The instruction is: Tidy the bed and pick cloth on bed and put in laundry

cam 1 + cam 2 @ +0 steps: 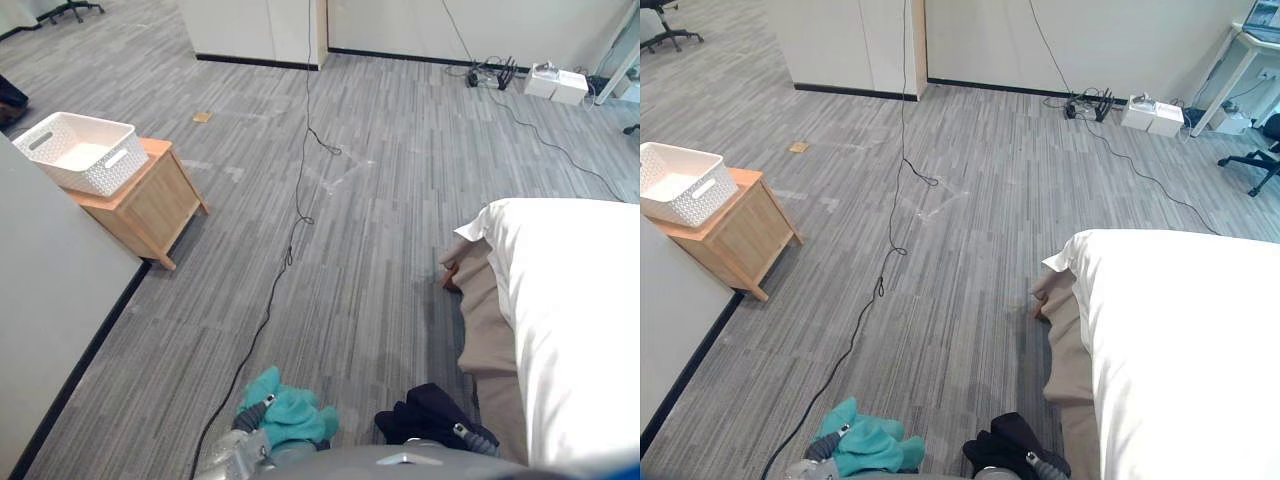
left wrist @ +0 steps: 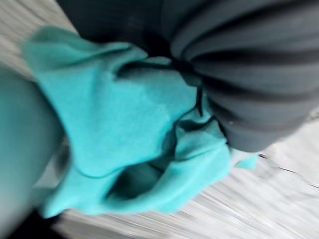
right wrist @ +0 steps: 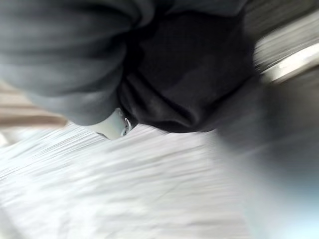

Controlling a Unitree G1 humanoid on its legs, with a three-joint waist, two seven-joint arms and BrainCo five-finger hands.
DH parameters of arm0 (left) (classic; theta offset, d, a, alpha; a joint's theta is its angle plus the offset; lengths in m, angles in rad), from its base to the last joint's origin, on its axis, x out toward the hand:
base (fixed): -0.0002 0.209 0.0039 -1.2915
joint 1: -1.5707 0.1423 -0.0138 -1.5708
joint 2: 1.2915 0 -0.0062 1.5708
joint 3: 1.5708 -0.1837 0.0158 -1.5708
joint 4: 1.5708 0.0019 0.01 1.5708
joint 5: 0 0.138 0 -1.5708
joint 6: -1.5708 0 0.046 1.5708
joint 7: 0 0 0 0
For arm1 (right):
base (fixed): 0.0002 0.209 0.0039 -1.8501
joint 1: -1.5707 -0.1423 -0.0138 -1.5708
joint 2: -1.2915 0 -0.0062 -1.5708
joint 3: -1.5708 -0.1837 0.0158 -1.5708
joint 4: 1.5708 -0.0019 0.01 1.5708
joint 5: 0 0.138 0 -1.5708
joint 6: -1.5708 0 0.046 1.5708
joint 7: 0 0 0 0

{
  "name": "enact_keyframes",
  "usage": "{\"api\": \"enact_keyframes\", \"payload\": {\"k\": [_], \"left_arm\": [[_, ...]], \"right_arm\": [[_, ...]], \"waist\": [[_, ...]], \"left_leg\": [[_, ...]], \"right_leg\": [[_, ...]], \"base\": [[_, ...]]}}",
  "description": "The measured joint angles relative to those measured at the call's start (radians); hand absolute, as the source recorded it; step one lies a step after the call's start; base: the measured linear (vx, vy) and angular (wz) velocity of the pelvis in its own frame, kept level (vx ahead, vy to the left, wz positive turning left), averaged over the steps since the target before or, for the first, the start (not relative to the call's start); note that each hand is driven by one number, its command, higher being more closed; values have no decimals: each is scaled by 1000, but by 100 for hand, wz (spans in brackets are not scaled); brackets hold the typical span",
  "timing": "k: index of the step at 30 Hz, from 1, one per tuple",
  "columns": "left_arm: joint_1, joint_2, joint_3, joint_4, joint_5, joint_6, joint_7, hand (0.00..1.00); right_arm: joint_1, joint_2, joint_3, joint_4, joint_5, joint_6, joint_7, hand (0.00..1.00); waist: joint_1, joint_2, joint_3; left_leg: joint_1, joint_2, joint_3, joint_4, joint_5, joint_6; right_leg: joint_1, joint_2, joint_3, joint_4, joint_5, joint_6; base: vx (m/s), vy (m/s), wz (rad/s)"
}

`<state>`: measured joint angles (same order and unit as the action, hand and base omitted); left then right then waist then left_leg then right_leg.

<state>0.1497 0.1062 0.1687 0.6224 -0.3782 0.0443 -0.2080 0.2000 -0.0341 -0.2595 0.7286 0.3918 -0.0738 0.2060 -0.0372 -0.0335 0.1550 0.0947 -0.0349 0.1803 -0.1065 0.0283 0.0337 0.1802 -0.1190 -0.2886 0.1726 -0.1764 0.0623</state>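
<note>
Grey carpet between bed and white basket on wooden side table. Left hand curled round teal cloth, right hand round dark cloth. Both well apart from basket. Pickup judged done; drop-off left.

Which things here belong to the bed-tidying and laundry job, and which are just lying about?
Job: teal cloth in left hand; black cloth in right hand; white laundry basket; bed.
Lying about: wooden cabinet; white boxes; office chair.
</note>
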Motion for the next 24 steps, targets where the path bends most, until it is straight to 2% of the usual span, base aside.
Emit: {"api": "enact_keyframes", "payload": {"k": [1,3,5,6,7,8,10,11,15,16,17,19,20,21,22,23,24], "left_arm": [[0,11,-14,-67,-50,-11,-38,100],[2,14,-13,-128,-88,-18,-69,100],[11,17,-12,-189,-120,-32,-98,100],[19,15,-13,-226,-138,-35,-108,100],[20,15,-12,-252,-156,-39,-121,100],[34,15,-12,-275,-169,-40,-143,100],[48,9,-14,-282,-180,-36,-144,100],[49,-3,-16,-281,-178,-28,-140,100],[47,-21,-55,-285,-175,-51,-140,100],[47,-29,-50,-288,-153,-53,-138,100],[44,-33,-53,-289,-141,-55,-136,100],[73,-53,-65,-312,-111,-52,-133,100],[107,-56,-69,-339,-102,-51,-134,100],[115,-56,-67,-339,-102,-51,-134,100],[140,-56,-59,-346,-102,-51,-134,100],[152,-56,-54,-356,-102,-50,-134,100],[182,-55,-45,-381,-103,-49,-134,100]], "right_arm": [[-17,-22,7,-66,32,-6,-7,100],[-37,-42,7,-125,63,-9,-19,100],[-53,-60,0,-177,77,-9,-26,100],[-66,-64,-9,-205,77,-9,-28,100],[-70,-67,-14,-221,77,-9,-30,100],[-70,-70,-21,-245,77,-10,-29,100],[-72,-69,-30,-253,76,-16,-20,100],[-82,-71,-36,-266,75,-18,-14,100],[-109,-75,-45,-349,63,-18,-11,100],[-123,-82,-50,-384,49,-18,-6,100],[-127,-95,-51,-403,37,-19,-2,100],[-122,-129,-83,-431,-3,-20,21,100],[-120,-143,-90,-431,-22,-20,32,100],[-117,-143,-91,-433,-23,-22,36,100],[-97,-139,-93,-458,-23,-23,60,100],[-72,-131,-93,-482,-23,-23,74,100],[-10,-109,-94,-536,-22,-30,107,100]], "waist": [[0,1,-1],[1,-1,-4],[1,-11,-4],[5,-13,-3],[4,-13,-1],[8,-3,6],[29,6,11],[30,9,10],[29,16,25],[32,23,52],[31,28,65],[30,59,54],[31,79,45],[32,76,43],[32,63,30],[33,56,28],[34,33,13]], "left_leg": [[-1,-1,-2,1,-4,5],[-2,-1,-1,7,-7,9],[-82,7,-3,161,-67,4],[-152,25,10,311,-114,14],[-221,52,32,463,-147,9],[-291,95,47,646,-161,21],[-290,115,60,712,-161,21],[-279,105,59,689,-161,21],[-213,76,62,556,-163,25],[-246,91,62,656,-158,16],[-276,91,59,684,-189,-29],[-312,112,44,570,-189,-62],[-339,137,38,532,-161,-50],[-340,139,41,538,-155,-45],[-344,133,61,566,-158,-3],[-348,130,71,579,-170,16],[-347,114,95,578,-201,37]], "right_leg": [[0,0,0,1,-1,-1],[0,-1,0,1,-3,-5],[-5,-4,8,1,-3,-6],[-4,0,9,0,-5,-9],[4,7,10,-1,-7,-12],[25,24,19,7,-7,-11],[48,32,32,5,-13,-18],[59,31,33,-6,-14,-21],[84,20,57,-71,-11,-23],[118,23,57,-93,-11,-24],[128,26,61,-96,-15,-30],[122,40,86,-101,-52,-65],[98,48,109,-59,-109,-69],[91,44,123,-43,-121,-72],[56,29,171,6,-158,-81],[44,23,191,20,-173,-84],[36,4,216,28,-192,-87]], "base": [[22,-16,4],[65,-13,9],[80,-8,19],[74,-8,15],[75,-11,17],[60,1,10],[9,-22,-8],[-1,-47,-3],[0,-21,-2],[-42,-47,-1],[-85,-10,0],[-68,99,-17],[-10,157,-25],[49,183,-47],[75,99,-49],[192,184,-62],[207,134,-41]]}}
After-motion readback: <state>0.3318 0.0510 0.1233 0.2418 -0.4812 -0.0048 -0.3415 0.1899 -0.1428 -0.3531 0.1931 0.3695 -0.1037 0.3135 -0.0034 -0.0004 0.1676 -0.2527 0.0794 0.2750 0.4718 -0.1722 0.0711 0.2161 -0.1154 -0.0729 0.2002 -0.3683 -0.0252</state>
